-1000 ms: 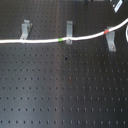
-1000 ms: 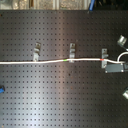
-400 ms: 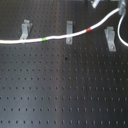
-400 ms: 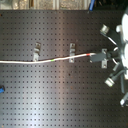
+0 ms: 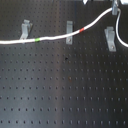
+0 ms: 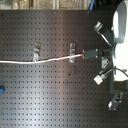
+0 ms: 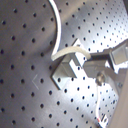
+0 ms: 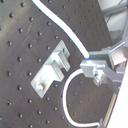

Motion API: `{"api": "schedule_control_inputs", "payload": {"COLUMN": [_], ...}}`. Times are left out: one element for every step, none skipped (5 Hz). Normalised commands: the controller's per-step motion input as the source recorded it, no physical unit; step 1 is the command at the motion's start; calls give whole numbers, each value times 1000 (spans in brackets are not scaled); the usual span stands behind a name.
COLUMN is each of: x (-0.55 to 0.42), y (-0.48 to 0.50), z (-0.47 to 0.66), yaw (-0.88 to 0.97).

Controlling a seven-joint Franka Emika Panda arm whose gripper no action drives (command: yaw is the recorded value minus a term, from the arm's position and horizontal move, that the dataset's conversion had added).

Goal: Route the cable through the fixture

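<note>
White cable sits pinched between the gripper's jaws, which are closed on it in the second wrist view; a free loop of the cord curls away below the grip. In the first wrist view the gripper hangs just above one metal fixture clip. In the first exterior view the cable runs from the first exterior view's left edge, its green band just beside the left clip, past the middle clip, its red band beyond that, then rises toward the gripper at the top right, above the right clip. All three clips stand on a black perforated counter. In the second exterior view the cable lies straight toward the gripper.
</note>
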Motion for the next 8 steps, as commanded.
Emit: {"api": "schedule_control_inputs", "payload": {"x": [-40,-27,-22,-22,-21,-21,-20,-18], "y": [7,3,5,8,10,13,15,17], "z": [86,99,94,97,101,101,101,103], "yaw": [987,993,992,991,990,988,987,987]}}
